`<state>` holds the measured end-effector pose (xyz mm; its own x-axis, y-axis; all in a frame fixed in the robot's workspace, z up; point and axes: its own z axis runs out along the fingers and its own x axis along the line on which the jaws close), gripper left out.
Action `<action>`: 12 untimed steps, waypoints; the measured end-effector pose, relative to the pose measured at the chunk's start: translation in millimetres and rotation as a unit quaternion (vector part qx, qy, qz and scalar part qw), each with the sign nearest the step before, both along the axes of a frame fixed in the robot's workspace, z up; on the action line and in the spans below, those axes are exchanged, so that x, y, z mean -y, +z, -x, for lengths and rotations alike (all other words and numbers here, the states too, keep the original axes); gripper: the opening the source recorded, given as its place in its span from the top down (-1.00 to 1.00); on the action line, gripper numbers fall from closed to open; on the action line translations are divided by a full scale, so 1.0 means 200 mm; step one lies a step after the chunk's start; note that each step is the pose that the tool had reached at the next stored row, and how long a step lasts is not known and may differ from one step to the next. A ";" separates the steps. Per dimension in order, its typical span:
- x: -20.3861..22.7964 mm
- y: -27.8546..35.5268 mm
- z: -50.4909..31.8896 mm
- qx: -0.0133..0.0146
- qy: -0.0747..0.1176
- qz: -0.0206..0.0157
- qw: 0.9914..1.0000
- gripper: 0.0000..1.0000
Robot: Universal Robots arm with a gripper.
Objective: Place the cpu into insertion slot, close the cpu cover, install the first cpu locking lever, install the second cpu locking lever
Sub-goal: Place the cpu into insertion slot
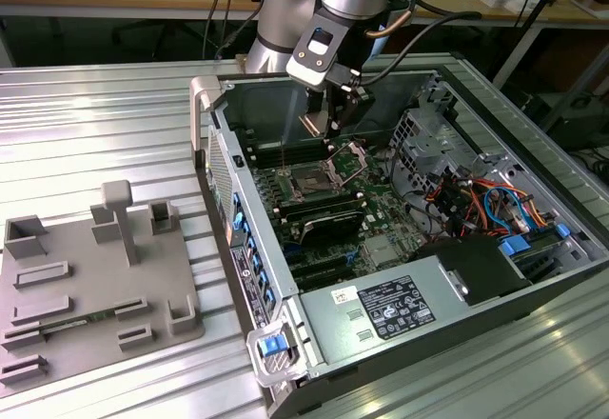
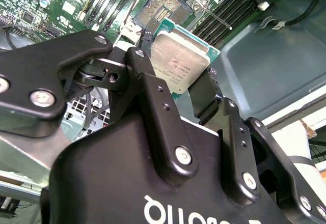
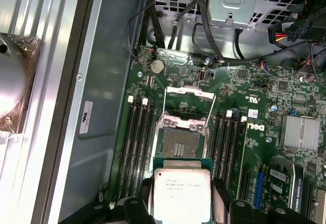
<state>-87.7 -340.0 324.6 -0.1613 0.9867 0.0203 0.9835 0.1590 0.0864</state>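
My gripper is shut on the cpu, a flat square chip with a silver-grey top, and holds it by two opposite edges inside the open computer case. The black fingers flank the cpu in both wrist views. The insertion slot lies uncovered on the motherboard just beyond the chip, its dark centre showing. The cpu cover stands swung open on the slot's far side, and it also shows in the exterior view beside the insertion slot. The chip hangs above the board, apart from the slot.
Long black memory slots run on both sides of the socket. A silver finned heatsink, a drive cage, coloured cables and the power supply fill the case. A grey fixture tray lies on the exterior view's left.
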 end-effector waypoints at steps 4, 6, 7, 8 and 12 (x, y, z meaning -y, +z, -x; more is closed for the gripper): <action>0.000 0.000 0.000 0.000 0.000 0.000 1.000 -0.09; 0.000 -0.007 0.000 0.000 0.000 0.000 1.000 -0.09; 0.000 -0.015 0.000 0.000 0.000 0.000 1.000 -0.09; 0.000 -0.024 0.000 0.000 0.000 0.000 1.000 -0.09; 0.000 -0.065 0.000 0.000 -0.002 0.000 1.000 -0.09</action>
<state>-87.7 -340.0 311.5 -0.1582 0.9872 0.0202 0.9840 0.1560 0.0863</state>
